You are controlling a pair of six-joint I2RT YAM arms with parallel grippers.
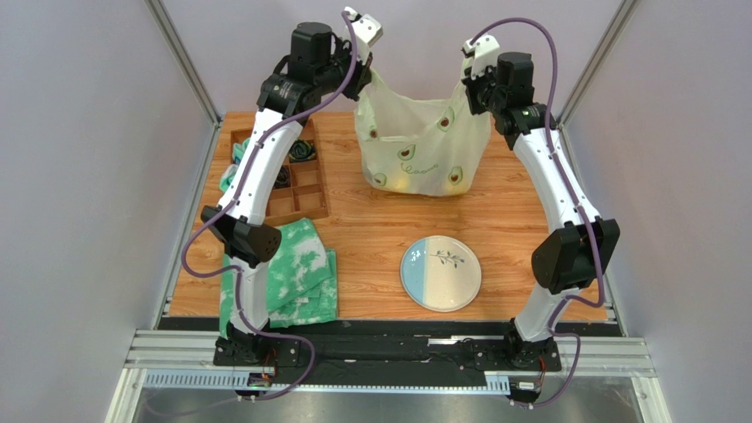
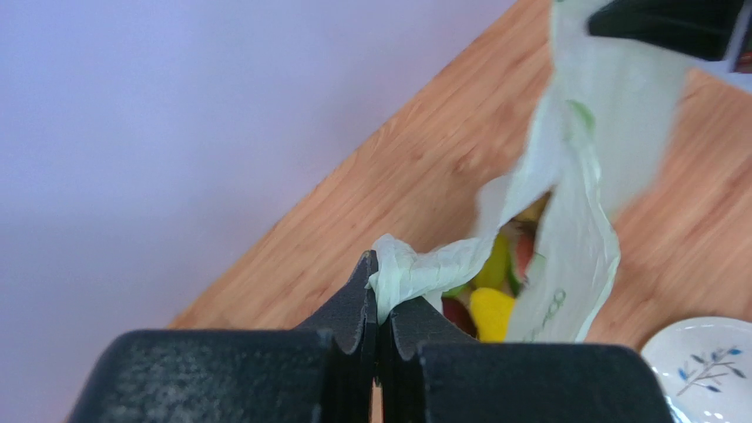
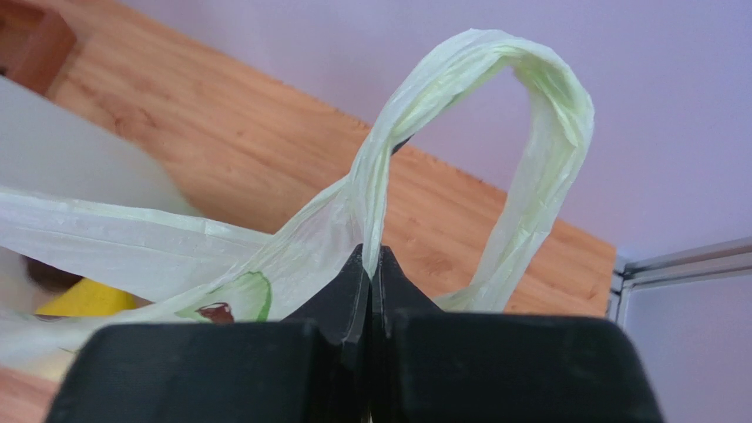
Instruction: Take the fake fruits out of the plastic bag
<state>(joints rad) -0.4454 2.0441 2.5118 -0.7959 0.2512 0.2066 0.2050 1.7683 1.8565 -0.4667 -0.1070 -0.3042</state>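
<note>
The pale yellow-green plastic bag (image 1: 422, 145), printed with avocados, hangs upright at the back of the table between both arms. My left gripper (image 1: 364, 66) is shut on the bag's left top corner; in the left wrist view a crumpled bit of the bag (image 2: 415, 269) sits pinched between its jaws. My right gripper (image 1: 470, 77) is shut on the right loop handle (image 3: 459, 150), which arches above its jaws. Through the bag's mouth I see fake fruits (image 2: 491, 308): yellow, red and green pieces. A yellow fruit (image 3: 86, 301) shows through the bag in the right wrist view.
A round blue-and-cream plate (image 1: 440, 272) with a leaf sprig lies at the front centre. A green-and-white mottled cloth (image 1: 300, 269) lies folded at the front left. A wooden compartment tray (image 1: 296, 181) stands at the back left, partly under the left arm.
</note>
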